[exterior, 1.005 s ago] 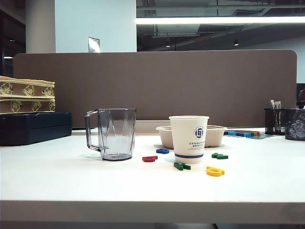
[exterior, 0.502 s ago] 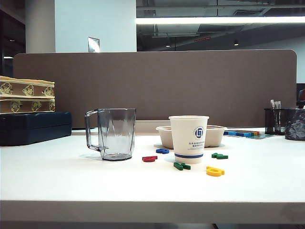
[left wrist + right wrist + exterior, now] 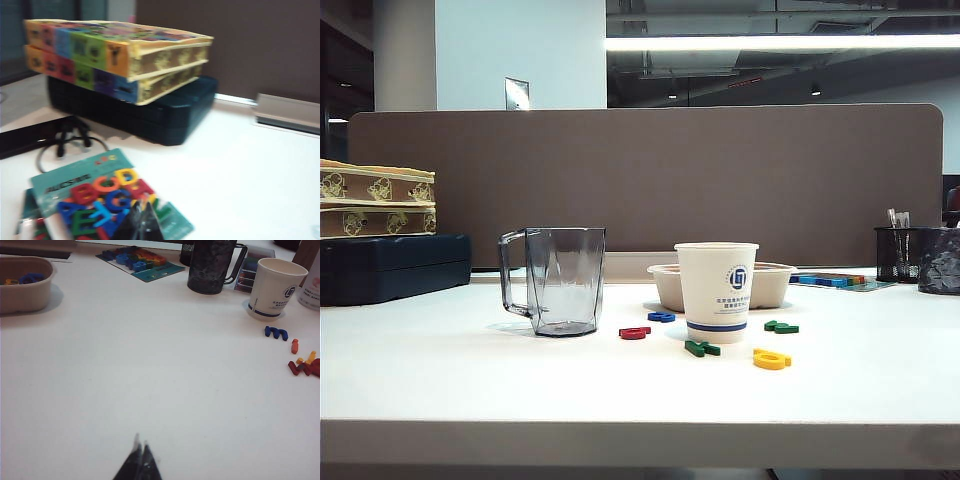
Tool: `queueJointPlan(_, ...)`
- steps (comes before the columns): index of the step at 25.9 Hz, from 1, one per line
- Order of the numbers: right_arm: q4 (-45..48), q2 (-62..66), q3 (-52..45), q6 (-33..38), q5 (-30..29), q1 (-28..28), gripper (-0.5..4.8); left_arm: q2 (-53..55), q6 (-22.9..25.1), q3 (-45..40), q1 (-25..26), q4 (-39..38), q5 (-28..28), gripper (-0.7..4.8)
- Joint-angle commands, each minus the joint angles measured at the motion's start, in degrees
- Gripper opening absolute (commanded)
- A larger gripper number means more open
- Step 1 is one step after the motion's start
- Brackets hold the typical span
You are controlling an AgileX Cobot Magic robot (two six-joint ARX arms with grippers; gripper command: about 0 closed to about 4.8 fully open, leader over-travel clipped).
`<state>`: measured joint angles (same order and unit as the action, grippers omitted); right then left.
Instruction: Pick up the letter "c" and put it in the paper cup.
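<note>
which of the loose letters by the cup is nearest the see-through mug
The red letter, lying between the mug and the paper cup; the blue, green and yellow letters lie farther right.

The exterior view shows one paper cup [image 3: 717, 291], one clear mug [image 3: 555, 280], one beige bowl [image 3: 772, 284], and five loose letters: two green [image 3: 702, 348], one blue, one red, one yellow. Left of frame, two patterned boxes [image 3: 375, 203] are stacked

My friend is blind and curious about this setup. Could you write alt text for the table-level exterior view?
A white paper cup with a blue logo stands on a white table, with small red, blue, green and yellow letters scattered around its base. A clear mug stands to its left and a beige bowl behind it; no robot arm is visible.
</note>
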<state>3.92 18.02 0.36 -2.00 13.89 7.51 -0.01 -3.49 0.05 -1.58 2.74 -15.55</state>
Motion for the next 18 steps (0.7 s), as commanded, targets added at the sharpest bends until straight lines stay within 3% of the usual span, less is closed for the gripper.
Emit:
queueJointPlan(1, 0.59, -0.02, -0.39, 0.07, 0.11, 0.00, -0.01, 0.09, 0.07, 0.22, 0.33, 0.70, 5.07, -0.05)
queueJointPlan(7, 0.59, -0.02, -0.39, 0.07, 0.11, 0.00, 0.00, 0.09, 1.25, 0.22, 2.19, 0.66, 13.03, -0.05)
queueJointPlan(18, 0.59, -0.02, -0.39, 0.04, 0.11, 0.00, -0.01, 0.09, 1.51, 0.22, 2.08, 0.63, 13.22, -0.05)
